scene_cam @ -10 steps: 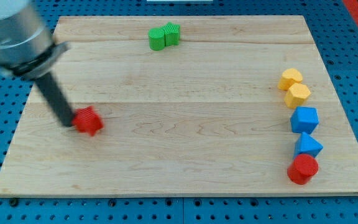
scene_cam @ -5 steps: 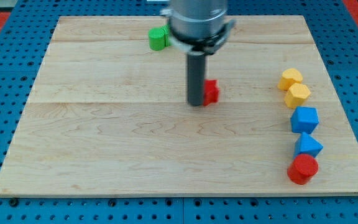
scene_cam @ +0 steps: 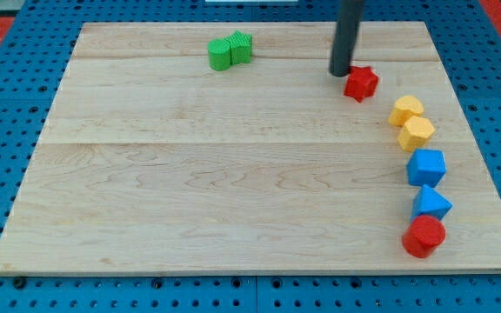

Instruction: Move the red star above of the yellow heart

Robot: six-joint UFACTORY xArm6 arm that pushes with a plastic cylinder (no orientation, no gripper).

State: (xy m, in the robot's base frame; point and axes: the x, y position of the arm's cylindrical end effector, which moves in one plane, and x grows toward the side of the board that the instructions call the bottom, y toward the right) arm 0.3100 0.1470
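Observation:
The red star [scene_cam: 361, 83] lies on the wooden board near the view's top right, up and to the left of the yellow heart [scene_cam: 406, 110]. A gap separates the two. My tip [scene_cam: 341, 73] stands just left of the red star, touching or nearly touching its upper left side. The dark rod rises from it out of the view's top.
A yellow hexagon [scene_cam: 417, 133] sits just below the yellow heart. Below it run a blue cube [scene_cam: 426, 167], a blue triangle [scene_cam: 430, 203] and a red cylinder [scene_cam: 424, 236]. Two green blocks [scene_cam: 230, 50] sit at the top left of centre. The board's right edge [scene_cam: 485, 148] is close.
My tip has pushed the red star from the board's left across the middle and up to the right, close to the yellow heart. The other blocks have not moved.

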